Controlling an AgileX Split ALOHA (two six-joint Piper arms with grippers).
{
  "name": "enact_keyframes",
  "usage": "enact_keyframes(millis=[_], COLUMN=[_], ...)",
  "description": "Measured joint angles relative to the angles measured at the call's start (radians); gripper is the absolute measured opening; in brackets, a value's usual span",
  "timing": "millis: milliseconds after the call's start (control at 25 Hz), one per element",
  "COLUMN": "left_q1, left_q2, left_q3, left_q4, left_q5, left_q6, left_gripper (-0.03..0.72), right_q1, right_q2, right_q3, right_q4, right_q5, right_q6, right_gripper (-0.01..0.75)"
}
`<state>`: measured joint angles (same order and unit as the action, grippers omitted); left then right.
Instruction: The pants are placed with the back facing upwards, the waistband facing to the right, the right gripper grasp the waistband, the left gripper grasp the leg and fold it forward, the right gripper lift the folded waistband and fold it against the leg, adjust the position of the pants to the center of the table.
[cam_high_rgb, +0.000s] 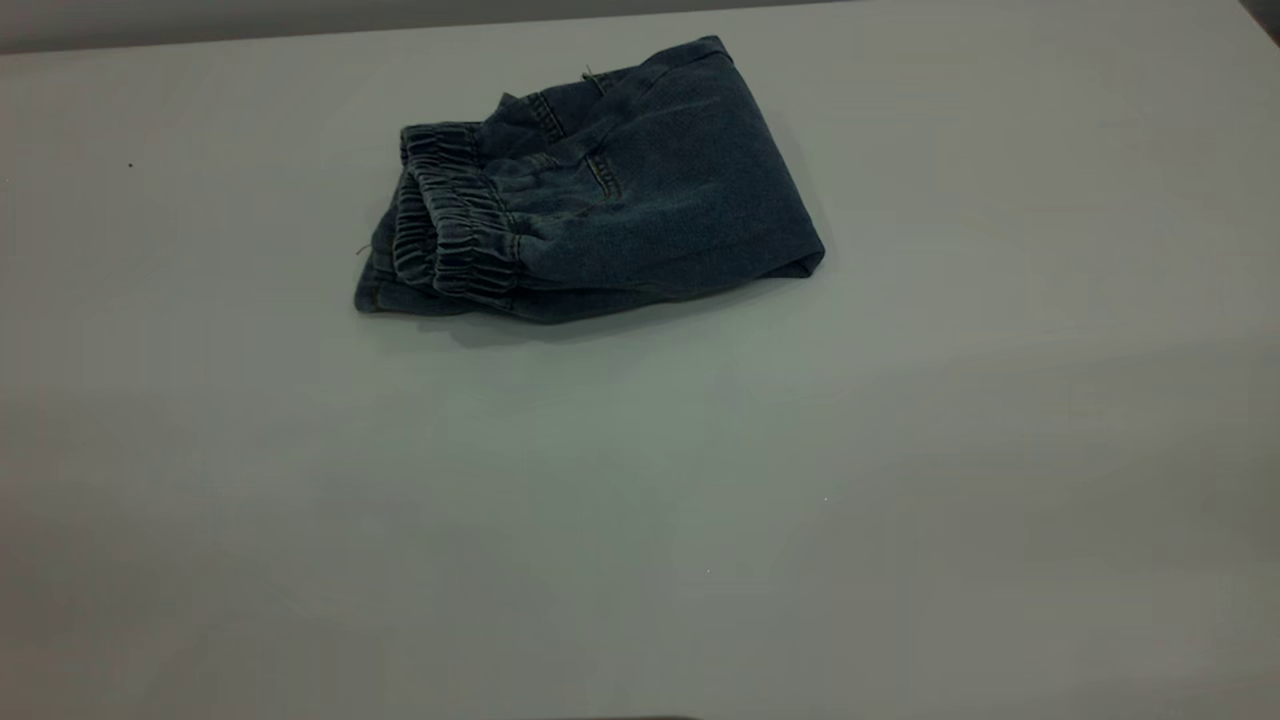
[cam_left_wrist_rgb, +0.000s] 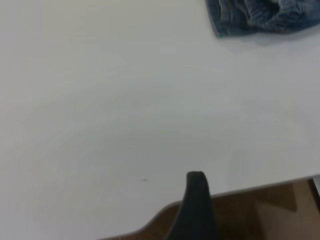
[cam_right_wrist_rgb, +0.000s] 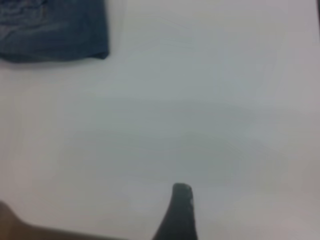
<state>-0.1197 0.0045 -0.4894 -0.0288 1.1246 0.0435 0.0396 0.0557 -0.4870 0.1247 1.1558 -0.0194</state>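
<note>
The blue denim pants (cam_high_rgb: 600, 190) lie folded into a compact bundle on the far half of the table, a little left of the middle. Their gathered elastic waistband (cam_high_rgb: 450, 220) faces left and sits on top of the fold. Neither arm appears in the exterior view. A corner of the pants (cam_left_wrist_rgb: 265, 17) shows far off in the left wrist view, with only a dark tip of my left gripper (cam_left_wrist_rgb: 196, 200) over the table's near edge. In the right wrist view the pants (cam_right_wrist_rgb: 50, 30) are likewise far away, and a dark tip of my right gripper (cam_right_wrist_rgb: 181, 210) hangs over bare table. Neither gripper touches the cloth.
The pale table (cam_high_rgb: 640, 480) stretches wide in front of the pants. Its edge (cam_left_wrist_rgb: 250, 189) shows in the left wrist view, with brown floor beyond it.
</note>
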Motion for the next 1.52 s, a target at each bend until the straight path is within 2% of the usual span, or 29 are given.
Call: enact_keyframes(millis=[280,1040,1520], left_q1=[0.000,0.000,0.000], left_q2=[-0.022,-0.022,-0.022], left_q3=[0.000,0.000,0.000], left_q4=[-0.001,-0.001,-0.001], left_q5=[0.003,0.004,0.004], left_q6=[0.000,-0.001,-0.001], left_gripper=[0.561,0.561,0.561], right_q1=[-0.074,-0.079,-0.079], right_q2=[-0.067,-0.067,-0.067], right_q3=[0.000,0.000,0.012], right_q4=[0.001,-0.038,-0.001], right_q5=[0.007,-0.008,-0.015], right_q6=[0.000,-0.003,-0.053], right_gripper=[0.586,0.586,0.586])
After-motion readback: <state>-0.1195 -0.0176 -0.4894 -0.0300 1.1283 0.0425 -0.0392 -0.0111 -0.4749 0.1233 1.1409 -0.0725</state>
